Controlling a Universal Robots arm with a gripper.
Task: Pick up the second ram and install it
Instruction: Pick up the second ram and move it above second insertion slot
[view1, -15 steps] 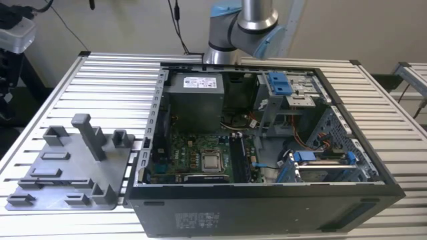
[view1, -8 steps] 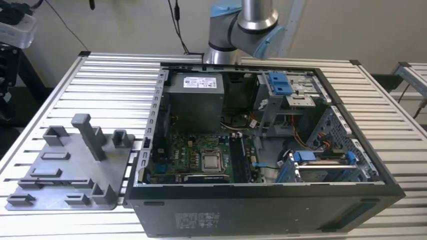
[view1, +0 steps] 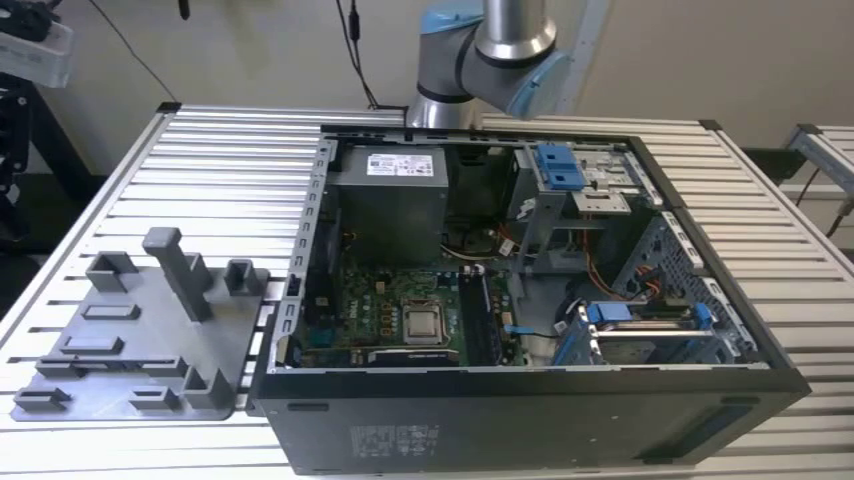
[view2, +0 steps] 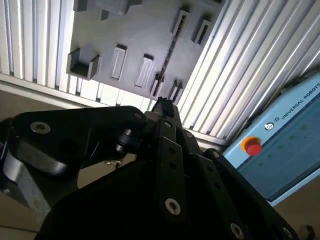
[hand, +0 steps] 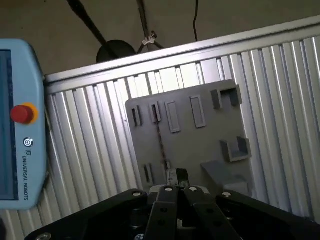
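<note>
The black gripper (hand: 176, 176) seems closed on nothing, hanging above the grey plastic holder tray (hand: 200, 145) on the slatted metal table (hand: 85, 150), at the exterior view's left. The second ram (hand: 161, 142), a thin dark stick on edge in the tray, lies just ahead of the gripper, its long axis pointing toward it.

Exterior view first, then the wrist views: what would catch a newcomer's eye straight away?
In the exterior view, the open black computer case with its green motherboard dominates the slatted metal table, with the grey plastic holder tray on the exterior view's left. In both wrist views the black end effector faces that tray, where what seems to be the second ram, a thin dark strip, stands in a slot.
</note>
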